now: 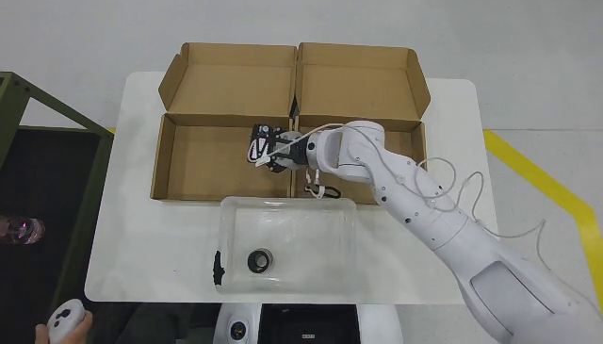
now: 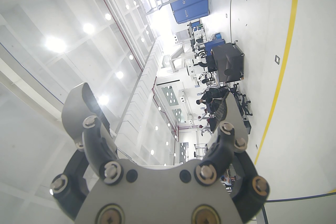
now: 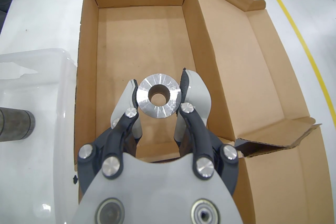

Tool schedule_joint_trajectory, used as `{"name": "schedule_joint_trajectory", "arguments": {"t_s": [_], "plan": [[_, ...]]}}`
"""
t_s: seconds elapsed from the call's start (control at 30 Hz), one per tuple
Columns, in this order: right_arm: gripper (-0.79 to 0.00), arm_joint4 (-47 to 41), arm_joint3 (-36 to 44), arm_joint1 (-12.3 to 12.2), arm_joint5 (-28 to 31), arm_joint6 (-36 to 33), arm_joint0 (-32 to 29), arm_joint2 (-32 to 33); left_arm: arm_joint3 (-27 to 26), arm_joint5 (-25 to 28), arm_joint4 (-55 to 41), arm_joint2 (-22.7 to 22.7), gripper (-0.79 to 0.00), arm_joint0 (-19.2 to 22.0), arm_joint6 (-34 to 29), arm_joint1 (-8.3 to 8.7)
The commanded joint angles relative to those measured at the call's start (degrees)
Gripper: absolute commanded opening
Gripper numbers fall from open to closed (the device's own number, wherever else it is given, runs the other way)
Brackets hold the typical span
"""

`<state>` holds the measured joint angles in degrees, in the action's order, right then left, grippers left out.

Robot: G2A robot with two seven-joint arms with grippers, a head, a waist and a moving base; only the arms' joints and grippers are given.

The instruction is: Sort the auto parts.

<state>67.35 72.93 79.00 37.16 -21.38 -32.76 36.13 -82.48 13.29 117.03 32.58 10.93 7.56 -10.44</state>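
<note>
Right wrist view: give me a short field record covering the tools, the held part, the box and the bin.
right tool: shut on metal ring
ring position: over the open cardboard box; contact with its floor unclear
clear bin: beside the box, holds a dark cylinder
left tool: open, holding nothing

overhead on table, right wrist above box
</note>
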Motion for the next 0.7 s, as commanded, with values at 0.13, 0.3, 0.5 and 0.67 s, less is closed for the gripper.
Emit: {"name": "schedule_joint_trajectory", "arguments": {"t_s": [0.13, 0.3, 0.5, 0.67], "plan": [[-0.785, 0.0, -5.2, 1.8, -0.8, -0.6, 2.3, -2.1, 0.0, 0.0, 0.0, 0.0, 0.0, 0.0, 0.0, 0.0], [-0.785, -0.1, -8.9, 3.3, -1.7, -1.1, 3.8, -3.4, 0.0, 0.0, 0.0, 0.0, 0.0, 0.0, 0.0, 0.0], [-0.785, 0.8, -12.1, 5.1, -3.1, -2.3, 5.4, -5.0, 0.0, 0.0, 0.0, 0.0, 0.0, 0.0, 0.0, 0.0], [-0.73, 2.0, -14.2, 6.5, -3.9, -2.9, 6.3, -6.3, 0.0, 0.0, 0.0, 0.0, 0.0, 0.0, 0.0, 0.0]]}}
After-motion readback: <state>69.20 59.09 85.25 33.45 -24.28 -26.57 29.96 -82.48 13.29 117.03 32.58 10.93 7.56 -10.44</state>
